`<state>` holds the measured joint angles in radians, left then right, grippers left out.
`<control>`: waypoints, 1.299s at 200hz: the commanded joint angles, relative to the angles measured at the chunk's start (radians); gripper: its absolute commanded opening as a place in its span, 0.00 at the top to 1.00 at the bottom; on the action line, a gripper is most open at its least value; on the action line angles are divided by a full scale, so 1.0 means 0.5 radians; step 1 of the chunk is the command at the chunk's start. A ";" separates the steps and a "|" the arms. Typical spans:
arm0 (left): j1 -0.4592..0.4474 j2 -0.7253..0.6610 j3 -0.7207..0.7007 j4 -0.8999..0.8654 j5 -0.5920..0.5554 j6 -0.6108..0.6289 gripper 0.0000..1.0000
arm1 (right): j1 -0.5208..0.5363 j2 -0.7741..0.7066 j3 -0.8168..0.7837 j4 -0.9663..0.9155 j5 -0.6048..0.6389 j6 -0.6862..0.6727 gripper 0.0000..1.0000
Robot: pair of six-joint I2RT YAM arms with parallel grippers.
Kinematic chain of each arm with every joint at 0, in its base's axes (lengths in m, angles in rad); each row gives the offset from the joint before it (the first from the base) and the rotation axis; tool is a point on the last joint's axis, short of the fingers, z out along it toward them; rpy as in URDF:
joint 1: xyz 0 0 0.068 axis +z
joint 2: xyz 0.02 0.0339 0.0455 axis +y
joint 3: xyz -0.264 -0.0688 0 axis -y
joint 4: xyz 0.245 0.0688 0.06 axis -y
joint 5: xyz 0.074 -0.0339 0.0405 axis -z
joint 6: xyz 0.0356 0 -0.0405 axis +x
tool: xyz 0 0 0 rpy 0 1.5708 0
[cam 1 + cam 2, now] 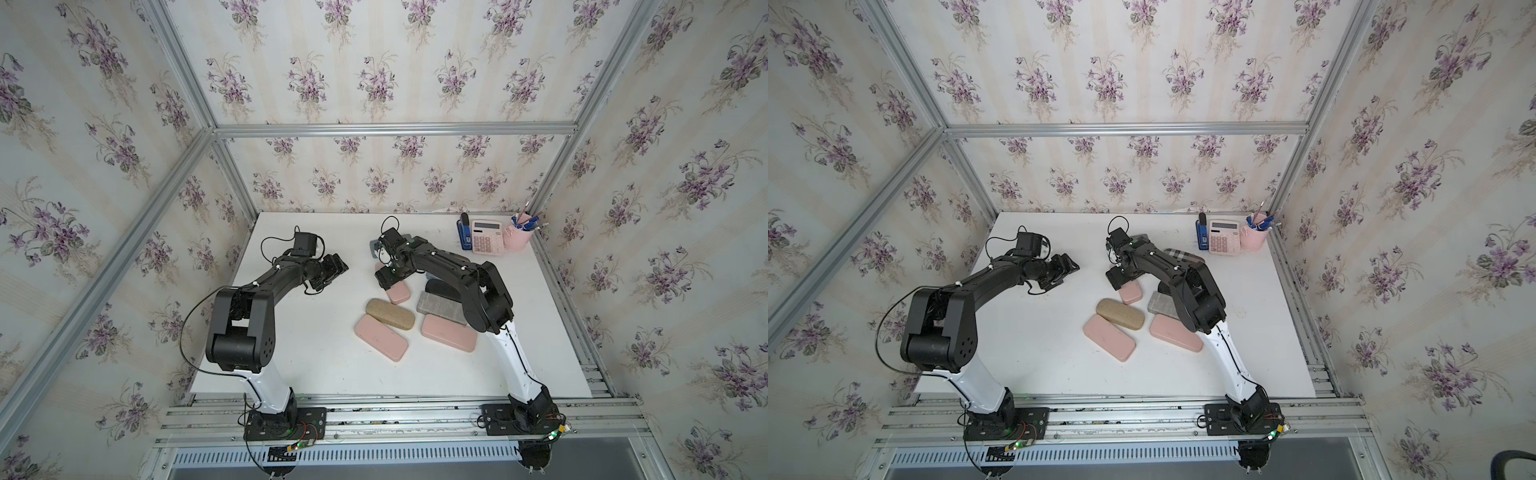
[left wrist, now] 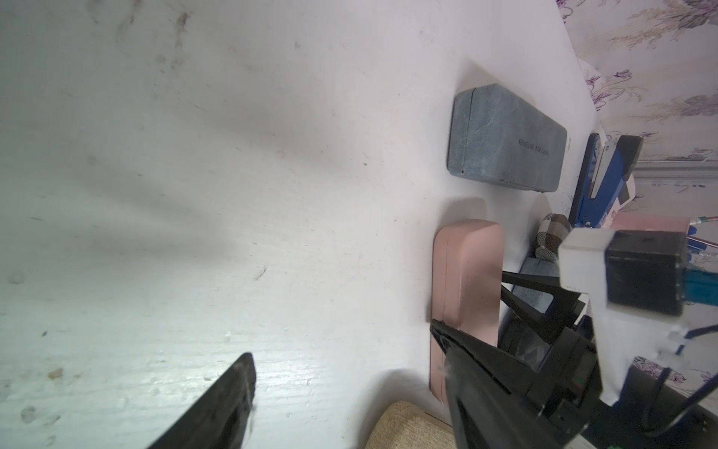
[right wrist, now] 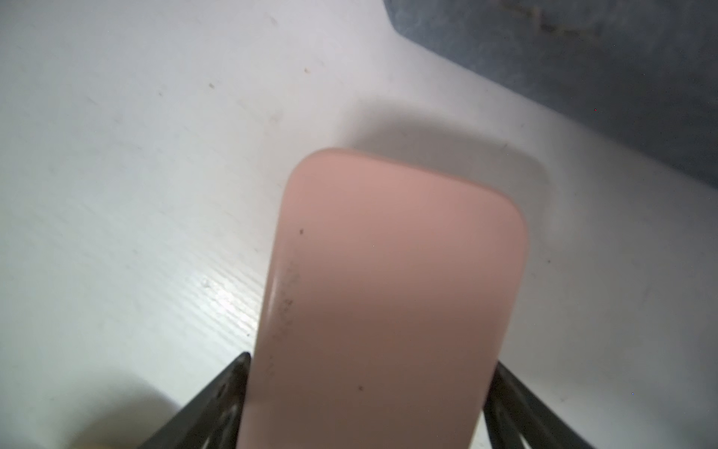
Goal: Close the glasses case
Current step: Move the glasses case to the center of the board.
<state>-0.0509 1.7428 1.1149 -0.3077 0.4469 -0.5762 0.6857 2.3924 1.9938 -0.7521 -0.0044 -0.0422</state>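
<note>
— Now, top views first: where is the glasses case, and which arm attends it?

— In both top views the pink glasses case lies flat on the counter, toward the far middle, just beside a tan case. The right end effector is lowered over it and hides part of its length. The left end effector hangs above bare counter, well apart from every case. Judged purpose: to leave the right arm room.

— Left wrist view?

— The left end effector is open, its two fingers spread with only counter between them. Beyond it, the glasses case shows a thin, even seam along its side, so the lid appears to be down. The right arm's black fingers reach in at the case from its far side. A grey-blue case lies apart from it, likewise shut.

— Right wrist view?

— The glasses case fills the frame, lid uppermost, and runs lengthwise through the right end effector. One finger stands at each long edge, presumably to keep the case from sliding while the lid is pressed home. Whether the pads press on the case walls or merely flank them cannot be told.

— Status?

— Judged: closure is complete or nearly so. A check that the lid has latched would be the remaining step.
</note>
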 commanded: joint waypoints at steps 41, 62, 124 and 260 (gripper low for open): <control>0.013 -0.037 -0.012 0.003 0.021 0.067 0.21 | 0.047 -0.078 -0.129 -0.027 0.222 -0.223 0.19; 0.016 -0.041 -0.012 -0.007 0.022 0.080 0.21 | 0.056 -0.225 -0.344 0.114 0.215 -0.314 0.26; 0.019 -0.036 -0.026 0.009 0.042 0.076 0.21 | 0.061 -0.431 -0.615 0.263 0.180 -0.526 0.30; -0.115 0.499 0.776 -0.324 0.037 0.131 0.16 | 0.110 -0.604 -0.757 0.290 0.034 -0.632 0.12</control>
<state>-0.0978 1.9362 1.4048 -0.3977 0.4835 -0.5385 0.7403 2.1139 1.6169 -0.6113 0.0105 -0.3519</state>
